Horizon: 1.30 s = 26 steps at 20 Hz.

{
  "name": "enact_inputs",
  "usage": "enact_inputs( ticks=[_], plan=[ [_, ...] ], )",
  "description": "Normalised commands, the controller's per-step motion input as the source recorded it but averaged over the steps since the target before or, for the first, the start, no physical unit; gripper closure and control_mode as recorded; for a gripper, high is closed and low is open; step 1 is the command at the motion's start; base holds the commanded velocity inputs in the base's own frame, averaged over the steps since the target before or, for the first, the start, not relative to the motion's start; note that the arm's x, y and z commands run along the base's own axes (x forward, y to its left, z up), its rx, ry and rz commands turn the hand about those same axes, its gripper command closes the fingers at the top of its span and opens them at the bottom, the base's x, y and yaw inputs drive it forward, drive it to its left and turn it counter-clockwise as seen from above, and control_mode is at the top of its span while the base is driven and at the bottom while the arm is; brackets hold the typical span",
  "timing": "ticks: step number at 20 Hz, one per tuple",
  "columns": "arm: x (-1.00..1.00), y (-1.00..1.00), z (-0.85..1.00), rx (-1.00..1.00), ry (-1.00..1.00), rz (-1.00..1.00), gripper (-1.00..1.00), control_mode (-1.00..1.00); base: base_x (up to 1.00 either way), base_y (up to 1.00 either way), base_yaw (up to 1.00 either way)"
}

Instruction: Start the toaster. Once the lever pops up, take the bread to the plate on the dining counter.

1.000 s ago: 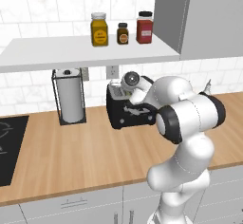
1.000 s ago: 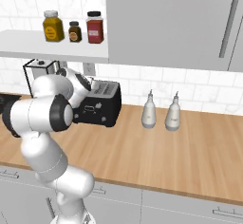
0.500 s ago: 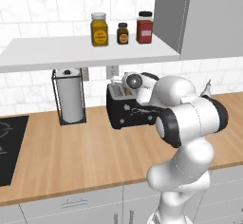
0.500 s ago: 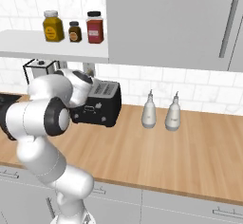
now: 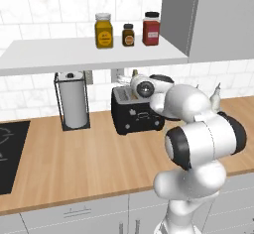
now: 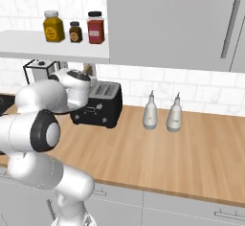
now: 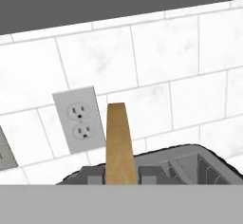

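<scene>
The toaster, black and boxy, stood on the wood tabletop against the white tiled wall, below the white shelf. You would have seen small white marks on its front, too small to read. The white arm reached over its top from the front, hiding part of the slots in both base views. The bread, a tan-brown slice seen edge-on, stood upright just above the toaster's top, its lower end between the two dark finger tips of the tool. The tool was pinching the bread from both flat sides. Behind it on the wall sat a white double outlet.

Around it, you had a paper towel roll in a wire holder just left of the toaster, and a dark cooktop at the far left edge. To the right, well apart, stood two pale bottles side by side. On the shelf sat a yellow jar, a small dark jar and a red jar, with labels you could not read. A grey cabinet hung to the right.
</scene>
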Motion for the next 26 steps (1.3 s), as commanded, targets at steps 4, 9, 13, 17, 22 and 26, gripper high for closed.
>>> enact_inputs(
  ticks=[4,9,13,17,22,26],
  plan=[
    [-0.7,0.02,0.62,0.05,0.03,0.0,1.0,-1.0,0.0,0.0,0.0],
    [-0.81,0.04,0.79,0.07,0.04,0.0,1.0,-1.0,0.0,0.0,0.0],
    [-0.81,0.05,0.92,0.1,0.06,0.0,1.0,-1.0,0.0,0.0,0.0],
    [-0.84,0.06,0.99,0.13,0.07,0.0,1.0,-1.0,0.0,0.0,0.0],
    [-0.85,0.04,1.0,0.14,0.08,-0.01,1.0,-1.0,0.0,0.0,0.0],
    [-0.88,0.04,1.0,0.15,0.08,-0.02,1.0,-1.0,0.0,0.0,0.0]
  ],
)
